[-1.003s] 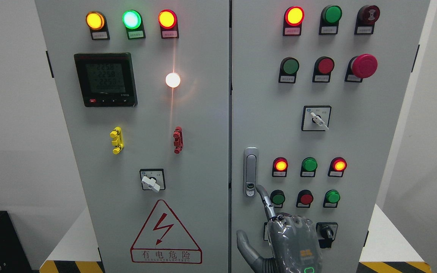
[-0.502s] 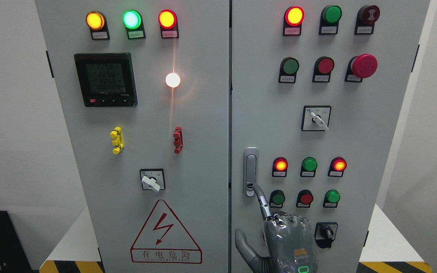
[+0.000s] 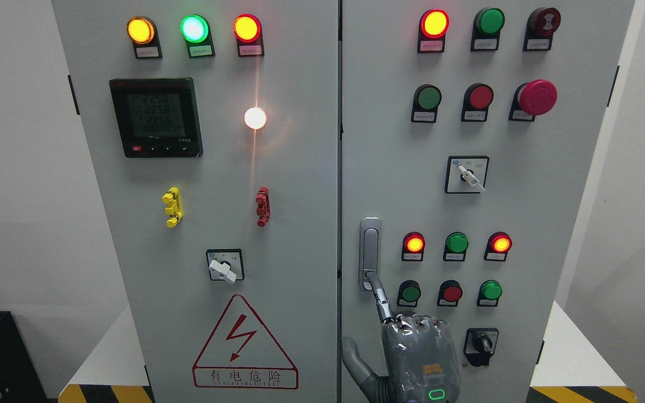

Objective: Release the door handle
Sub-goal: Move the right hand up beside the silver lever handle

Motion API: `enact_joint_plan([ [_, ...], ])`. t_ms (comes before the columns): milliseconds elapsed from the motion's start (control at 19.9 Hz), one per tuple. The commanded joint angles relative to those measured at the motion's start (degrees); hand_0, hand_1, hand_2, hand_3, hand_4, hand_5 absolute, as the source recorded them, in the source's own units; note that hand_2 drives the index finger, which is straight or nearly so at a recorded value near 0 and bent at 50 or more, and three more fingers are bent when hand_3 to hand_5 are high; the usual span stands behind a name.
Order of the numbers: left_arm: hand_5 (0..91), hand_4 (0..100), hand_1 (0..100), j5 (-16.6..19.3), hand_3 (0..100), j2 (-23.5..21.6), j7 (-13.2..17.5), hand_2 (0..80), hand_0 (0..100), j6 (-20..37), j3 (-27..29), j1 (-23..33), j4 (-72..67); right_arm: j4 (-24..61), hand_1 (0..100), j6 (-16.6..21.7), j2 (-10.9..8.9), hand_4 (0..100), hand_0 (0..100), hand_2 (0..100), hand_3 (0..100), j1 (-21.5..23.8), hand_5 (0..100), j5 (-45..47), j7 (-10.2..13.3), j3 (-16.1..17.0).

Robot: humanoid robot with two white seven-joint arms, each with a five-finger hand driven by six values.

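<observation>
Grey metal and clear plastic cover the right hand (image 3: 412,350), low on the right cabinet door (image 3: 557,224). It grips nothing: one finger (image 3: 379,296) is extended, tip on the lower end of the silver door handle (image 3: 370,253), probably pressing its latch button, the others curled. Indicator lamps (image 3: 457,243) sit just right of the handle.

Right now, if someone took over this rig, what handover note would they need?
Right hand: index finger extended, its tip at the lower end of the door handle; other fingers curled, holding nothing.
Left hand: not in view.
Handle: upright on the right cabinet door, near its left edge; both doors look shut.
Done: no grip on the handle.
Left: press the latch button until the handle releases.
</observation>
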State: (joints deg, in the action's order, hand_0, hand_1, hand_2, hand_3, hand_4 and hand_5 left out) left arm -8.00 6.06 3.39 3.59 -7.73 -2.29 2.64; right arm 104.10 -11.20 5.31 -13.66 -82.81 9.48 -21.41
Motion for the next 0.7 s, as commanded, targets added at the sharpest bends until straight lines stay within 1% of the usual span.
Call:
enact_joint_plan([
  [0,0.0,0,56,0.0,0,0.0,0.0,0.0,12,0.0,0.0,0.0,0.0,-2.2,35,-0.2,0.49,100,40,0,100,-0.2,100,-0.5,0.0,-0.8],
  [201,0.0,0,56,0.0,0,0.0,0.0,0.0,12,0.0,0.0,0.0,0.0,-2.6,35,-0.2,0.49,100,40,0,100,-0.6,100,-0.9,0.0,-1.1],
  [351,0.0,0,56,0.0,0,0.0,0.0,0.0,12,0.0,0.0,0.0,0.0,-3.1,35,-0.3,0.93,100,40,0,100,-0.9,100,-1.0,0.0,-1.1],
  [502,0.0,0,56,0.0,0,0.0,0.0,0.0,12,0.0,0.0,0.0,0.0,-3.8,35,-1.5,1.02,100,40,0,100,-1.5,100,-1.0,0.0,-1.1],
  [652,0.0,0,56,0.0,0,0.0,0.0,0.0,12,0.0,0.0,0.0,0.0,-4.4,35,-1.8,1.02,100,40,0,100,-2.2,100,-1.0,-0.1,-1.0],
])
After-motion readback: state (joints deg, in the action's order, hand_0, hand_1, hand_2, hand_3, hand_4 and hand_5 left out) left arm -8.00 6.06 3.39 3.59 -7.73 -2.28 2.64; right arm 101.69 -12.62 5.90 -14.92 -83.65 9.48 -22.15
